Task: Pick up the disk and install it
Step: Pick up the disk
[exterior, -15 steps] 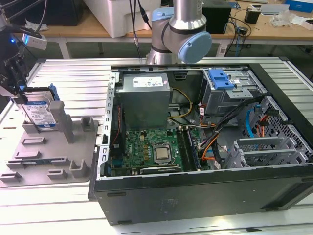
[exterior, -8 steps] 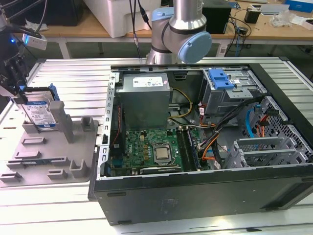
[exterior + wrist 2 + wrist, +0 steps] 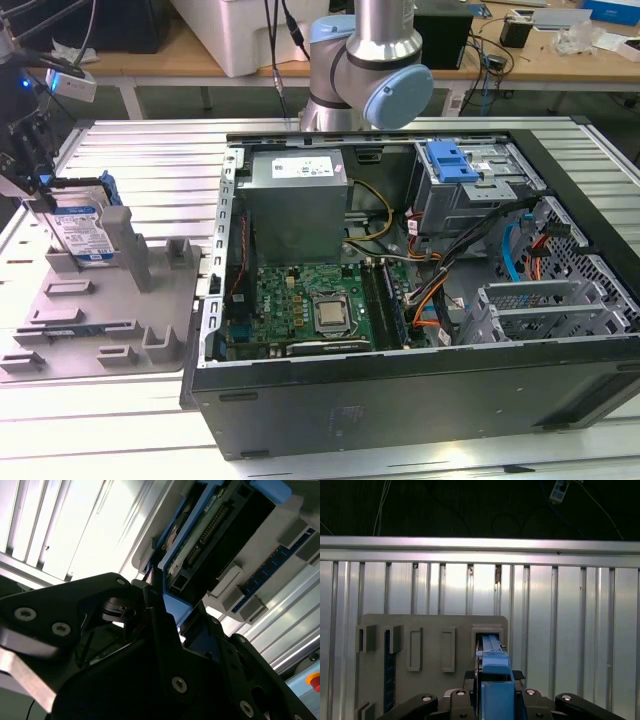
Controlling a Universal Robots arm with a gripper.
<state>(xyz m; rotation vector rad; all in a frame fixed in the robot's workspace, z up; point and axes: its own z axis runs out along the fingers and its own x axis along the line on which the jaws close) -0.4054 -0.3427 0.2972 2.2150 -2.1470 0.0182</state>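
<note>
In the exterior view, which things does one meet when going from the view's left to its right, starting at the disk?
disk → grey power supply box → blue bracket

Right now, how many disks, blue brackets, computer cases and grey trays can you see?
disk: 1
blue bracket: 1
computer case: 1
grey tray: 1
Total: 4
</note>
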